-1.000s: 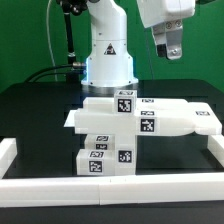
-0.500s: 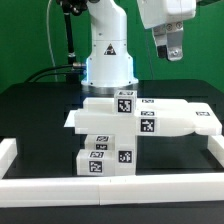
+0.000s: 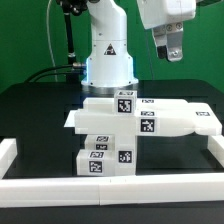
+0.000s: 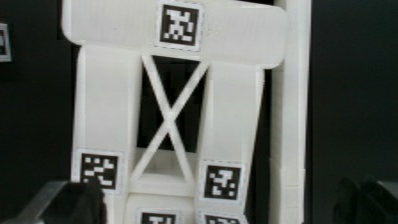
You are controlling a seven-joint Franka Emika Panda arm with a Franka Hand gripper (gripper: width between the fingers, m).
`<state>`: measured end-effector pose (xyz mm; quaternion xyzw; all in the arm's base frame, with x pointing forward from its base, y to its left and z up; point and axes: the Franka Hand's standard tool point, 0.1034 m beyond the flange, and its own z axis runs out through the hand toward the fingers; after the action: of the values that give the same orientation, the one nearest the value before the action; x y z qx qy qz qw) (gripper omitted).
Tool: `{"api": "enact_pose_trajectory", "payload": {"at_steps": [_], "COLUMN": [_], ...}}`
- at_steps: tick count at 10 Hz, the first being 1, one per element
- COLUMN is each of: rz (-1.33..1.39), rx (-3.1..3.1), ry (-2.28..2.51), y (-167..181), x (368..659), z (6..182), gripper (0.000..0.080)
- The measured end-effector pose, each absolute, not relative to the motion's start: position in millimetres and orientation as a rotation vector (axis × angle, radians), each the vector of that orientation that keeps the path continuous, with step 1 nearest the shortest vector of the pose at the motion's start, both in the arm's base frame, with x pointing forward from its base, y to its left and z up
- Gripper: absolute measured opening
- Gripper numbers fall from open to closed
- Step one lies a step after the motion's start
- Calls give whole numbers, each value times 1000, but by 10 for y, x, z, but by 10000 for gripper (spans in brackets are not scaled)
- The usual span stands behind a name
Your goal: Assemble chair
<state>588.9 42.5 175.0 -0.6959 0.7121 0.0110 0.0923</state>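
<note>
The chair parts lie bunched in the middle of the black table: a wide flat white slab with tags point(image 3: 150, 122), a tagged block on top of it point(image 3: 122, 100), and small cube-ended pieces in front point(image 3: 102, 160). My gripper point(image 3: 169, 52) hangs high above the cluster at the exterior view's upper right, empty. In the wrist view I look straight down on a white frame with an X-shaped brace point(image 4: 171, 110) and several tags. My gripper point(image 4: 217, 205) is open, with its dark fingers point(image 4: 68, 203) wide apart at either side of the frame and clear of it.
Plain white border rails run along the front point(image 3: 110, 188), the exterior view's left point(image 3: 7, 150) and right point(image 3: 214, 147) of the table. The robot's white base point(image 3: 108, 55) stands behind the parts, with a black pole and cables point(image 3: 68, 35) beside it.
</note>
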Motion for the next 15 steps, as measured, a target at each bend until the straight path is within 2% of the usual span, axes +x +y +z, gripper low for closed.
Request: {"api": "enact_pose_trajectory", "payload": {"at_steps": [2, 4, 6, 10, 11, 13, 15], "rz": [33, 63, 40, 47, 46, 15, 25], "rx": [-2071, -2271, -2329, -2379, -2450, -2689, -2789], "ry": [2109, 1897, 1898, 1827, 1783, 1507, 1373], "y": [439, 658, 844, 871, 927, 958, 1096], "x": [5887, 5764, 5705, 5694, 5595, 5320, 5215], "z": [1750, 1835, 1941, 1902, 1821, 1545, 1486], "gripper": [648, 648, 648, 648, 648, 648, 648]}}
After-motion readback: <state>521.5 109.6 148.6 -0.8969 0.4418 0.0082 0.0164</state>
